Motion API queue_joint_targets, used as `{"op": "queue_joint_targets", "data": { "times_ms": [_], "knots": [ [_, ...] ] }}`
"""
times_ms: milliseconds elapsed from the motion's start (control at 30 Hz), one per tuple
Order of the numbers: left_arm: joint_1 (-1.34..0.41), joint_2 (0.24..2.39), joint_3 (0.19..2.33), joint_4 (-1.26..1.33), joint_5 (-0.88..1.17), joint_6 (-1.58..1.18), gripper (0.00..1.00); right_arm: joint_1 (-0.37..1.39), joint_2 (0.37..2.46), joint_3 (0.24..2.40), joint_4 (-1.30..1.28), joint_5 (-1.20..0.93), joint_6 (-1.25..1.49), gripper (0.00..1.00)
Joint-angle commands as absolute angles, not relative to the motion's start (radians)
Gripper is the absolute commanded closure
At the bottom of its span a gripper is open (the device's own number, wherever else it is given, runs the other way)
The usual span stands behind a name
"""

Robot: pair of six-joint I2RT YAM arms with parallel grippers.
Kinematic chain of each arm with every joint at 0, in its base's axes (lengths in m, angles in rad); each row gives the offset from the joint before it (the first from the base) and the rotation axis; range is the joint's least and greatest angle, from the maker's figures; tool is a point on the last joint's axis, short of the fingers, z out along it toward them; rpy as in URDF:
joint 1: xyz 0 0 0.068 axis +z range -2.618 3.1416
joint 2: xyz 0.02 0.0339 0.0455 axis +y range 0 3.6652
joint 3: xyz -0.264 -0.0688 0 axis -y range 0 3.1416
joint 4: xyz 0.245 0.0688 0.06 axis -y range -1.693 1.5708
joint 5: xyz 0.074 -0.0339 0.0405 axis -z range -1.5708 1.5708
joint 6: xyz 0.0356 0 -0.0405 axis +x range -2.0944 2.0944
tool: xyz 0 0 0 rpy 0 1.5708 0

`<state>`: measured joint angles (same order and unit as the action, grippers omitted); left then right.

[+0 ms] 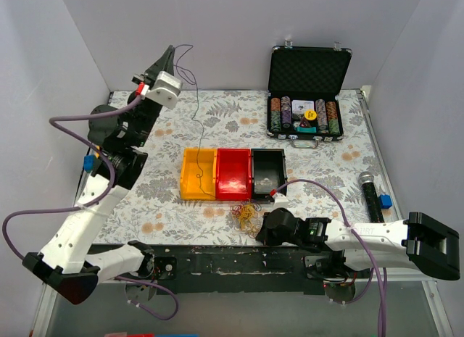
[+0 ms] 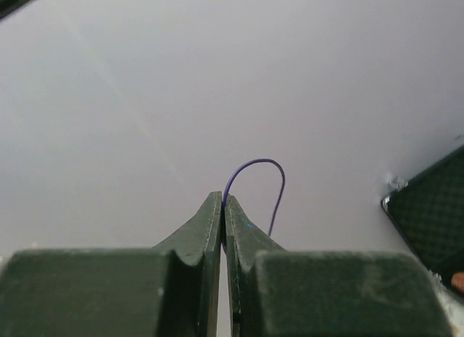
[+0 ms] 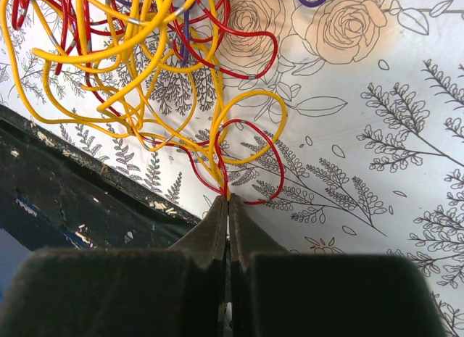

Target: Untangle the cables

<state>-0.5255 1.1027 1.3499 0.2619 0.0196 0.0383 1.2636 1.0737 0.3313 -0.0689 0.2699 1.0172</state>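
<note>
Pinching one purple strand in the left gripper, fingers pressed flat together, high by the back wall; hanging from there down to the yellow bin. Nipping yellow and red loops of the tangle of cables in the right gripper, likewise squeezed tight; lying on the floral table just before the red bin.

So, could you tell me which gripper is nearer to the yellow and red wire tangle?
Right. The right gripper pinches strands at the edge of the tangle; the left gripper is raised far behind it, holding a purple wire.
</note>
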Motion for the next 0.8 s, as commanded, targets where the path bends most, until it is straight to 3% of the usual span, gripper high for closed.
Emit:
{"op": "queue_joint_targets", "data": {
  "times_ms": [0,267,567,767],
  "knots": [
    [-0.523,1.100,1.449,0.259,0.112,-0.026,1.00,1.278,1.120,0.296,-0.247,0.268,0.994,0.99],
    [-0.523,1.158,1.541,0.333,0.091,-0.005,1.00,1.281,1.111,0.302,-0.262,0.272,0.997,0.99],
    [-0.523,1.235,1.851,0.322,0.207,-0.149,0.97,1.282,1.103,0.304,-0.278,0.279,0.999,0.99],
    [-0.523,1.281,1.913,0.467,0.137,-0.123,1.00,1.282,1.108,0.304,-0.279,0.276,0.999,0.99]
  ]
}}
